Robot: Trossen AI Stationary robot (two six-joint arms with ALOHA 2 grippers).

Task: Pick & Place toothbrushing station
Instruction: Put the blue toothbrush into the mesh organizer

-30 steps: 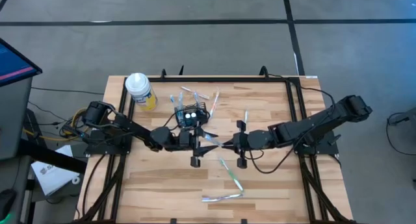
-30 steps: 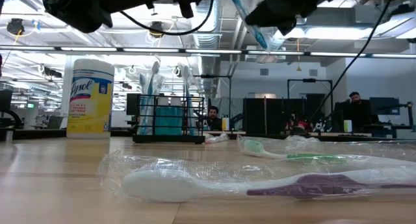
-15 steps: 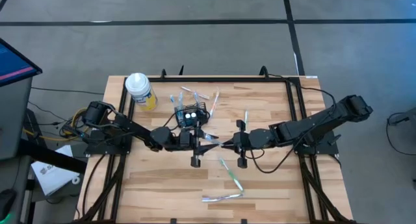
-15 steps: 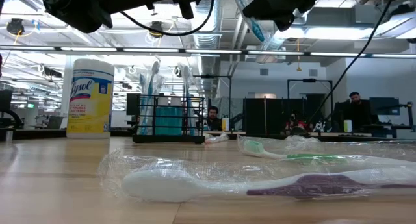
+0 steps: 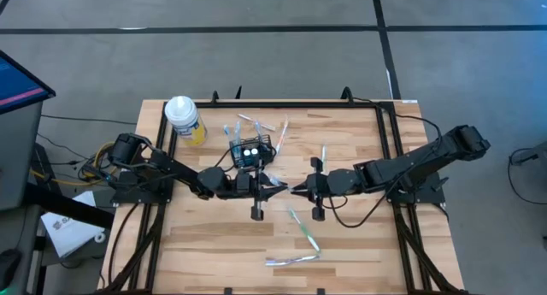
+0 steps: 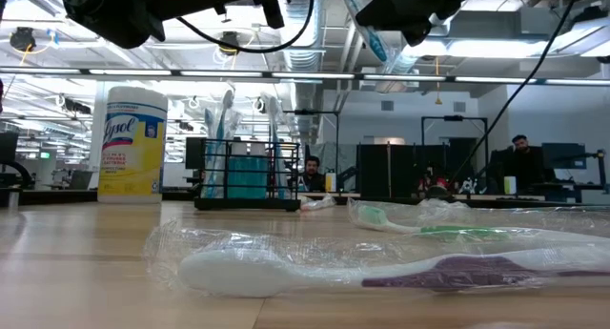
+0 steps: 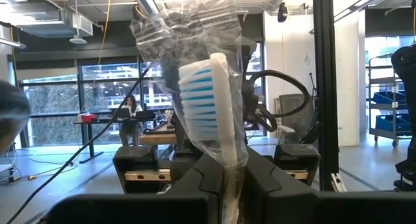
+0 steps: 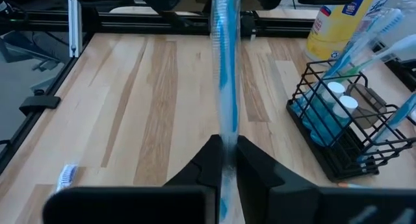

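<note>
The desk [image 5: 342, 235] carries everything within reach of both arms, which meet at its middle. The yellow canister [image 5: 184, 120] stands at the far left corner, clear of the work. The caddy [image 5: 252, 151] sits just behind the left pincer [image 5: 272, 186], upright, already stocked with a few brushes and white-capped tubes, so a brush can be dropped in from above. Loose wrapped brushes [image 5: 303, 231] lie on the near half of the desk, waiting their turn.

Both pincers are pressed together on one wrapped blue toothbrush [image 8: 224, 74] held in the air between them: the left wrist view shows its fingers pinching the plastic below the bristle head [image 7: 209, 104], and the right pincer [image 8: 225, 160] pinches the handle. It looks like a handover or a re-grip, judging by the shared hold.

From above, the brush is a thin sliver between the fingertips, hard to make out. The low view cuts off both pincers at its top edge. Which arm bears the load cannot be told.
</note>
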